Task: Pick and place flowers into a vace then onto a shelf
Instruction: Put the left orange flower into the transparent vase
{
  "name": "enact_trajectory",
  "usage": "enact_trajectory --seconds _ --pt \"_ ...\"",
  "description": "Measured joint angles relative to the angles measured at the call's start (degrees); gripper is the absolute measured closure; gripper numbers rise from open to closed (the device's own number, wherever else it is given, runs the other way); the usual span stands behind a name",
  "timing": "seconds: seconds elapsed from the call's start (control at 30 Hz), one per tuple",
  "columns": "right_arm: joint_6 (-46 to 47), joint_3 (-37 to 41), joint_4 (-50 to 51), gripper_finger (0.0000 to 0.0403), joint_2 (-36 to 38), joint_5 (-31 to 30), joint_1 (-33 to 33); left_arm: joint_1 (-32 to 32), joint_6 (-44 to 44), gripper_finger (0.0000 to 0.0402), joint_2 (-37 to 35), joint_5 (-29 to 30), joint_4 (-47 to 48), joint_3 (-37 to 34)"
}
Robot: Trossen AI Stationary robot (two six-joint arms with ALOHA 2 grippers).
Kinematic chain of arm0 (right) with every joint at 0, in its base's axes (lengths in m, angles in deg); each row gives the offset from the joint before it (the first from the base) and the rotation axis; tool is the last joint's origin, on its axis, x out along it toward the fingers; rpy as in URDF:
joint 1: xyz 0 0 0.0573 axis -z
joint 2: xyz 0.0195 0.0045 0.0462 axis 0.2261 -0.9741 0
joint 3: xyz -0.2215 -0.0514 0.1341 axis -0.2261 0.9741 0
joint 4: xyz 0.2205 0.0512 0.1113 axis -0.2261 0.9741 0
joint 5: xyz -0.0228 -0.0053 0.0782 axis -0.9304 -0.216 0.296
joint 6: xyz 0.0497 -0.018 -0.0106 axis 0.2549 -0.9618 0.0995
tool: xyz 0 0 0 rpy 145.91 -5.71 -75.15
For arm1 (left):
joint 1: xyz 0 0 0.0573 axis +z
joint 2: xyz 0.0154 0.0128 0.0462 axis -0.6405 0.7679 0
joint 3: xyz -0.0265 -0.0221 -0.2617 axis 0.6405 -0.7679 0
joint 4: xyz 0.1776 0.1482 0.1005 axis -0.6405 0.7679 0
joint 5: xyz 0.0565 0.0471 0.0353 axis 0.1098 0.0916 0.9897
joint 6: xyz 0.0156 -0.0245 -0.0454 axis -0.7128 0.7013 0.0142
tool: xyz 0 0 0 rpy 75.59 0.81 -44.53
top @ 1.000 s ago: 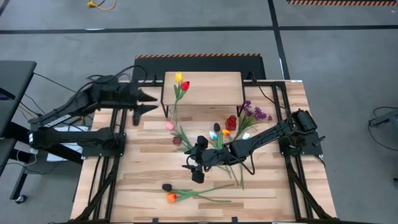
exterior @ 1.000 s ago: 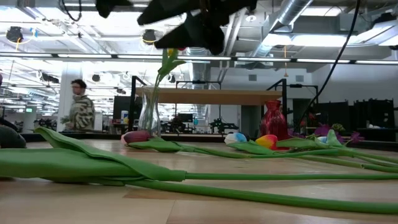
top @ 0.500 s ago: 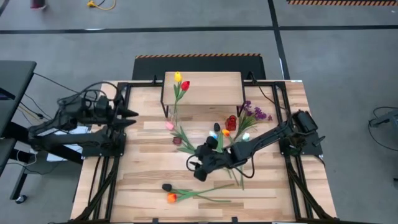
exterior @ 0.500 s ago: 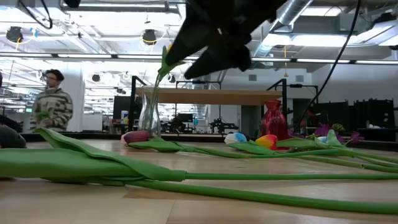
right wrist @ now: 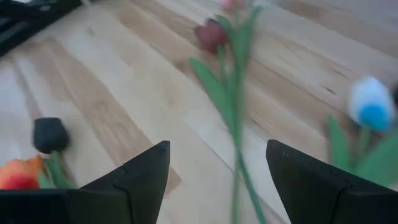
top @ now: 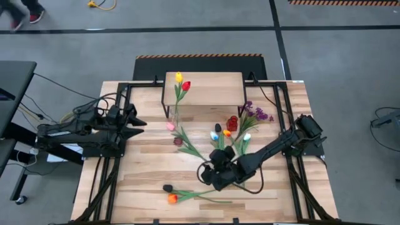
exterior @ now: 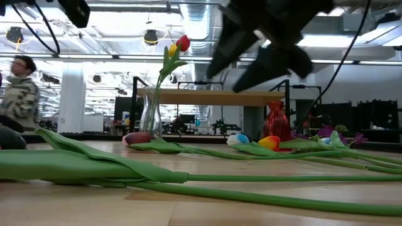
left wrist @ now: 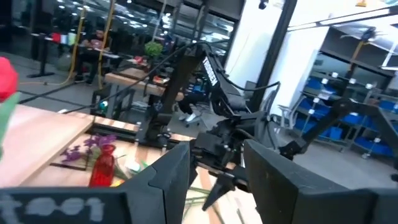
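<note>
A clear glass vase [exterior: 151,116] stands on the table by the shelf's [top: 203,87] left front leg, with a yellow and a red tulip [top: 182,82] in it. Loose flowers [top: 219,139] lie mid-table: pink, dark red, blue-white, orange and yellow heads, and purple sprigs [top: 256,114]. Beside them stands a red vase [top: 232,123]. A black and an orange tulip [top: 170,194] lie near the front edge. My right gripper [top: 207,175] hovers open above the stems [right wrist: 233,106], holding nothing. At the table's left edge, my left gripper [top: 139,120] is drawn back, open and empty.
The shelf's thin black legs and the glass vase stand close together at the far middle. Long green stems [exterior: 188,182] stretch across the near table. Bare planks [top: 150,165] lie left of centre. A person [exterior: 19,81] walks in the room beyond the table.
My left gripper has drawn back from beside the shelf toward the table's left edge and sunk, tipping up to about level. My right gripper has sunk and gone to the right over the loose stems and rolled about its own line. Both stay open. No flower has moved.
</note>
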Motion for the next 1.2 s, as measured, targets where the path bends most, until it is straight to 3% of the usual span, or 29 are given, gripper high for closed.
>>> enact_trajectory --seconds 0.17,0.33,0.4,0.57,0.7,0.87,1.2 --pt "7.79 0.00 7.08 0.0143 0.00 -2.86 -2.07 -3.61 -1.62 0.0260 0.00 0.24 -2.79 -2.47" --pt "-1.47 0.06 2.25 0.0143 -2.18 -1.89 -3.00 -8.28 -3.19 0.0260 0.53 5.49 -4.01 -4.74" --pt "-8.40 0.03 -2.93 0.0143 -3.24 1.46 -2.96 -10.31 -4.10 0.0260 1.25 8.31 -4.37 -4.99" --pt "-20.36 -0.75 -17.94 0.0143 -8.57 19.40 -0.90 -15.39 -4.87 0.0260 2.86 12.28 -7.90 -6.45" --pt "-23.47 -1.48 -20.43 0.0143 -11.40 25.44 -0.16 -18.64 -5.90 0.0260 4.92 17.11 -8.44 -6.47" --pt "-23.79 -1.63 -19.56 0.0143 -12.88 30.59 0.18 -21.39 -6.13 0.0260 8.07 20.30 -10.07 -6.59" --pt "-25.61 -1.73 -19.00 0.0143 -12.87 32.11 -0.94 -23.58 -5.53 0.0260 12.23 22.66 -11.20 -6.53"
